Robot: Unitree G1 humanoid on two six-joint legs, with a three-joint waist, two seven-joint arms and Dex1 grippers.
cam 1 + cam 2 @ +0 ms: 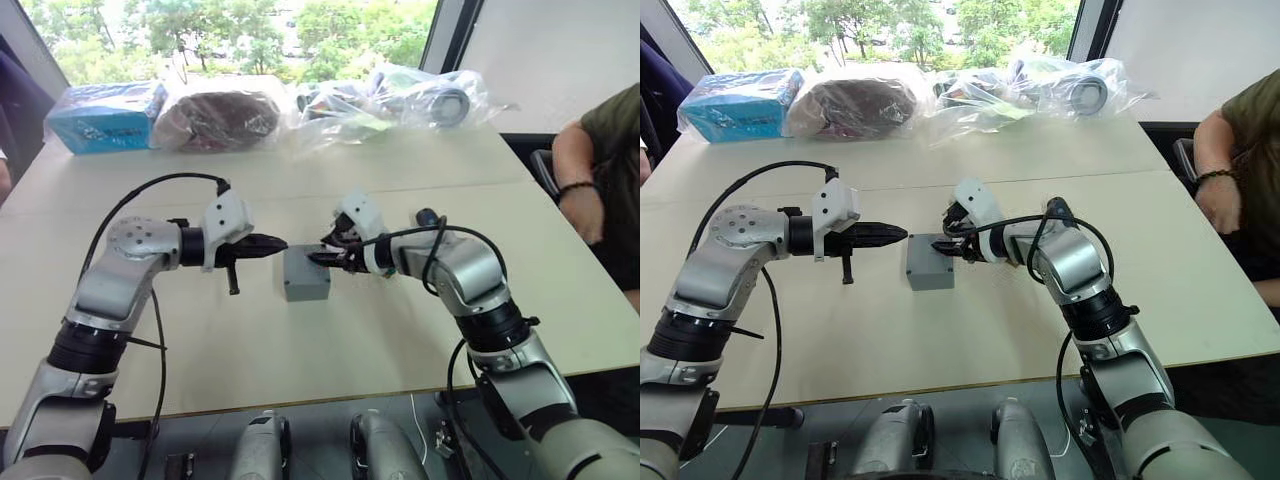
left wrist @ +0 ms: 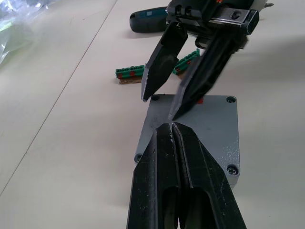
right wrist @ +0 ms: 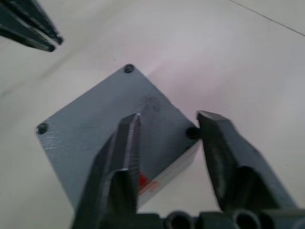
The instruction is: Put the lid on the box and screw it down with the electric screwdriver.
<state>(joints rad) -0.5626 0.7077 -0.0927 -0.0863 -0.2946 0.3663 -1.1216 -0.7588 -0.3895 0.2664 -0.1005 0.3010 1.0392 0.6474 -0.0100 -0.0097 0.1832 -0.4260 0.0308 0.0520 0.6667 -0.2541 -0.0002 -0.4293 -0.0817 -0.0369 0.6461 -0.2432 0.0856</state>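
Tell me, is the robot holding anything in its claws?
No, nothing. The left gripper is shut and empty over the lid, which sits on the box. The right gripper is open above the lid.

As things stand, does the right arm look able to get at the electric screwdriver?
Probably yes. The electric screwdriver lies on the table just behind the right gripper, which is open over the lid and holds nothing. Only the small green parts lie nearby.

The lid (image 2: 200, 126) on the box (image 1: 306, 283) looks like matt grey cast metal with a fine speckled grain, the table (image 1: 330, 340) is smooth pale matt laminate, each tool's fingers (image 2: 186, 191) are scuffed black, and glossy clear plastic bags (image 1: 400, 100) crinkle.
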